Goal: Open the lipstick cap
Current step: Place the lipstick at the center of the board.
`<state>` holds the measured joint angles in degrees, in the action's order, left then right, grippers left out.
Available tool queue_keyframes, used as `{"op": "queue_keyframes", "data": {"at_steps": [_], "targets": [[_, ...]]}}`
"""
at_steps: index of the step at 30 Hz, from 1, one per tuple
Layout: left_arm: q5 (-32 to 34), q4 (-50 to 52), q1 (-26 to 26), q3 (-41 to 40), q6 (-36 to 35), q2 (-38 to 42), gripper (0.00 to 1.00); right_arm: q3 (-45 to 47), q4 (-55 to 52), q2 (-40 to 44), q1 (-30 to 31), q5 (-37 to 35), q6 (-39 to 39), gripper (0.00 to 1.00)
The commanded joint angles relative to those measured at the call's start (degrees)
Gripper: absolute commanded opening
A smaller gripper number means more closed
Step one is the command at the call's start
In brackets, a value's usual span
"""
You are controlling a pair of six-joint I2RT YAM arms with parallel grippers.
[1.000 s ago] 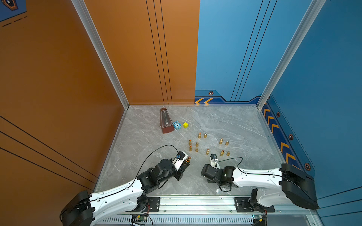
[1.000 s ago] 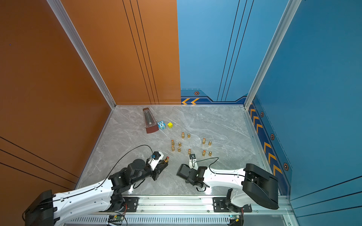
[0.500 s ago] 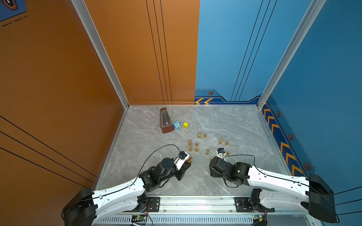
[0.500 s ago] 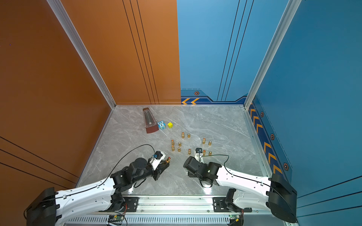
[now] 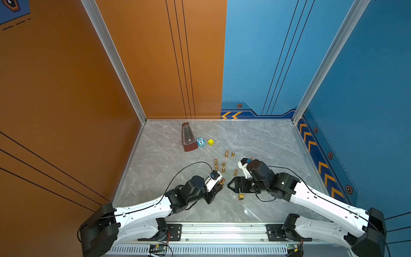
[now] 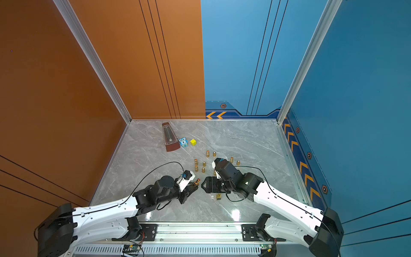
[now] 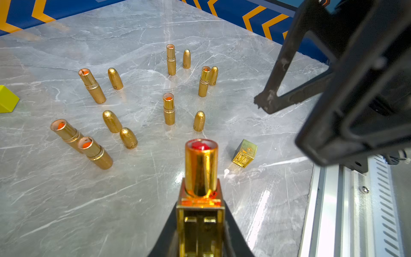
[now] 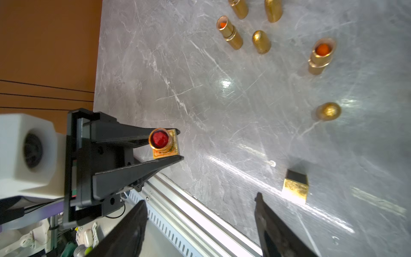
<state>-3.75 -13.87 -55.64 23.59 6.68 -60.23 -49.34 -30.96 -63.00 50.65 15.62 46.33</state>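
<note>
Two grippers faced off at lower centre of a top view: our left gripper (image 5: pixel 220 185) clamped the uncapped lipstick (image 7: pixel 201 169), likely to brace it, while our right gripper (image 5: pixel 230 185) gaped empty beside the cap (image 5: pixel 241 197) lying on the table (image 5: pixel 178 160).

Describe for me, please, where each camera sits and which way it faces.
Top views: stereo pair high over the front rail, looking down on the table; both whole arms, left gripper and right gripper show.
Left wrist: on the left arm, looking along the held lipstick toward the standing lipsticks; the right gripper shows.
Right wrist: on the right arm, facing the left gripper; its own open fingers show.
Shared: both wrist views show the lipstick and the square cap on the table.
</note>
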Motion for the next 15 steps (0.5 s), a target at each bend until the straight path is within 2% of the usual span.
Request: {"op": "queue_keyframes", "data": {"at_steps": [1,8,15], "targets": [[-1.78,-0.63,-1.09,2.07,-1.23,-0.35,0.0,-1.59,3.71,-2.81,-0.14,6.29,-0.16,0.77],[-1.83,-0.62,-2.11,2.43,-1.89,-0.15,0.0,-3.06,5.44,-6.76,-0.12,5.35,0.43,0.67],[-1.56,-0.62,-2.81,2.87,-2.46,0.02,0.0,-1.66,9.05,-8.18,0.1,6.16,1.55,0.51]]}}
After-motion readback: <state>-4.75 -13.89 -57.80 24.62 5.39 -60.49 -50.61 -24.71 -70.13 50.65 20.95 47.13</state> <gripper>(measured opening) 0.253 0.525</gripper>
